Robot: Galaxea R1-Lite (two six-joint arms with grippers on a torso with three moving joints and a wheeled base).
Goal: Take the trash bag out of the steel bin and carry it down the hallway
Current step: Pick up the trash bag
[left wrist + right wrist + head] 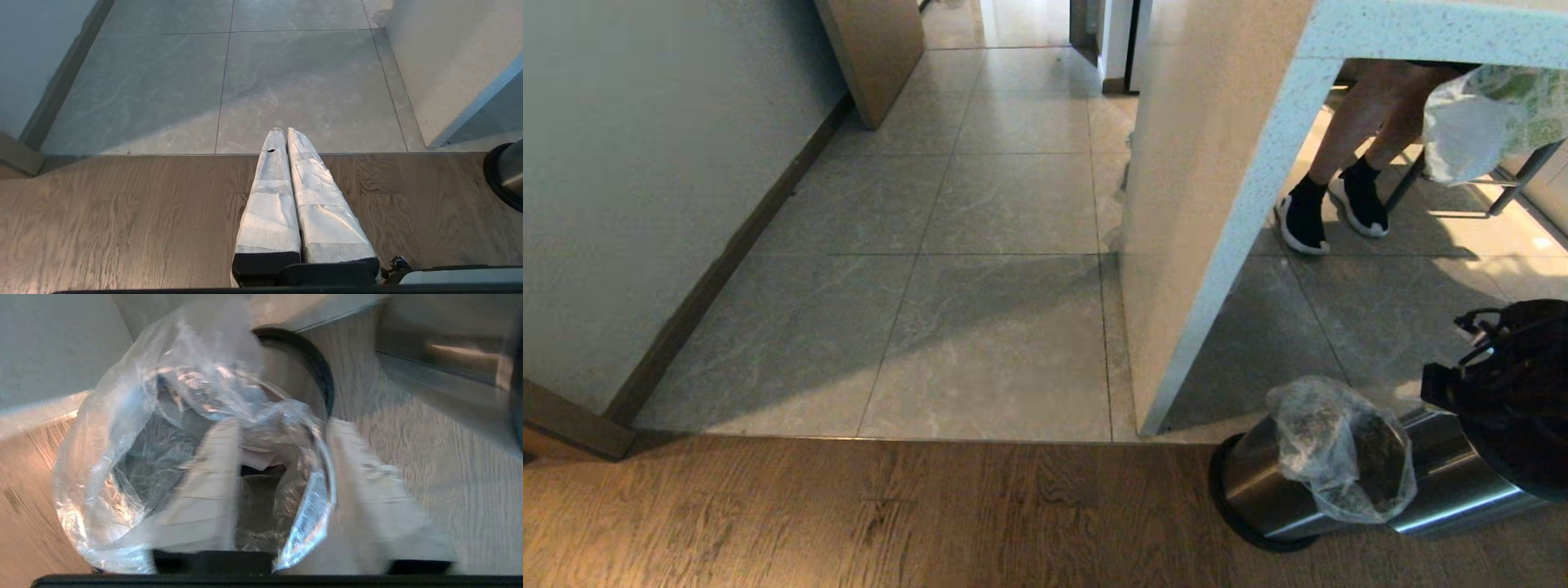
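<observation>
Clear, crinkled plastic is the whole business here: the trash bag (1342, 449) still sits in the steel bin (1262, 490), its loose top bunched up over the rim. The bin stands on the wood floor (849, 514) at the robot's right, just short of where the pale tiles of the hallway (1005, 245) begin, beside a speckled white partition (1201, 245).

The right gripper (282, 486) is over the bin's mouth with its fingers apart; one finger (208, 490) lies within the bag's folds and the other (367, 490) outside them. The wrist view is smeared, so whether any film is actually caught between them is hard to say, though it looks unheld. The left gripper (284, 141) hangs parked over the floor edge, fingers pressed together.

This reads as the grasping step, the bag not yet lifted. Next, the right gripper needs to close on a good bunch of the film near the rim and draw it straight up clear of the bin, before turning toward the hallway. A person's legs (1347, 163) show beyond the partition.
</observation>
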